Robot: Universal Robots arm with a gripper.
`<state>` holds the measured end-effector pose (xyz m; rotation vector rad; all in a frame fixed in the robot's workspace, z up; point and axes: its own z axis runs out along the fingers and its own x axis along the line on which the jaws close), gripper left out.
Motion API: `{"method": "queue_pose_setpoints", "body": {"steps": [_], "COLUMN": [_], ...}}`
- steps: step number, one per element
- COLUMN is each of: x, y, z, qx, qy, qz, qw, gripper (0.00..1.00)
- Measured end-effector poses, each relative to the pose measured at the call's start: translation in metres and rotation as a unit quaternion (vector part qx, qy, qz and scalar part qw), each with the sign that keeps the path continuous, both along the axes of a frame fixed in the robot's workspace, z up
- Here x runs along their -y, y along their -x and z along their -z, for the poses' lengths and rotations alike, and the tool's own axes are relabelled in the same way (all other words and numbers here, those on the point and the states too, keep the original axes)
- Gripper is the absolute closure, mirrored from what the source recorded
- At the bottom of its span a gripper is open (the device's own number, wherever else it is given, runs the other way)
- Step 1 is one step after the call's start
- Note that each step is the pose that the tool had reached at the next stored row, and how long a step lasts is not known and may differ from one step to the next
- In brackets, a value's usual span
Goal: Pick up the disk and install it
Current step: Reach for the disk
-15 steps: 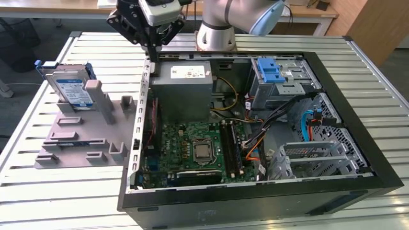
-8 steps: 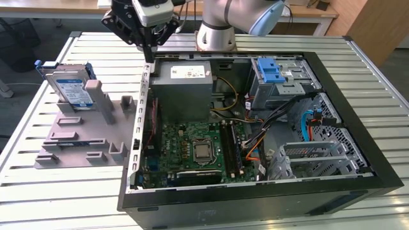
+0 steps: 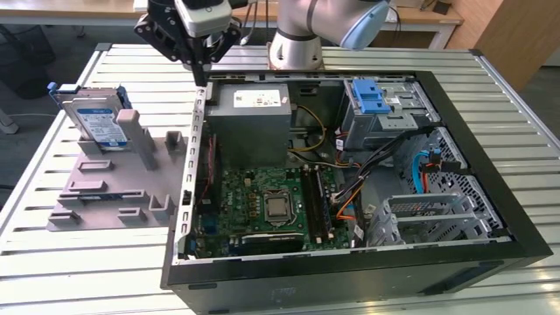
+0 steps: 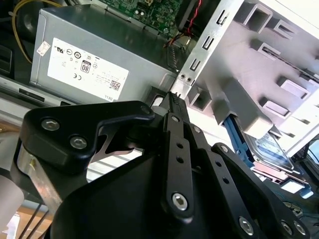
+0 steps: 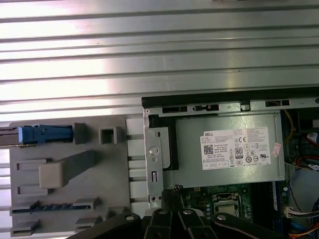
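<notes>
From where I stand, the exterior view has the disk (image 3: 94, 121) upright on its edge in a slot at the far end of a grey fixture (image 3: 105, 172). The fixture lies on the slatted counter (image 3: 52, 275), just beside the open computer case (image 3: 516, 216) on the exterior view's left. The end effector (image 3: 202, 77) hangs over the case's far corner next to the power supply (image 3: 254, 105), clenched on nothing and well apart from the disk. In the second wrist view the end effector (image 4: 173, 99) has its tips pressed together above the case's metal edge, between the power supply (image 4: 94, 64) and the fixture (image 4: 264, 64), where the disk (image 4: 271, 149) sits. In the first wrist view the disk (image 5: 42, 134) shows edge-on in the fixture (image 5: 109, 184), with the counter (image 5: 159, 59) beyond it.
</notes>
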<state>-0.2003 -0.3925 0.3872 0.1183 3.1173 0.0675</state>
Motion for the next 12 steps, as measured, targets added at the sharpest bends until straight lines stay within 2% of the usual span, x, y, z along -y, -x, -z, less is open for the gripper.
{"method": "queue_pose_setpoints", "body": {"steps": [12], "x": [0.0], "y": [0.0026], "z": [0.0002], "qx": [-0.0001], "qy": [0.0], "qz": [0.0], "qw": [1.0], "gripper": [0.89]}}
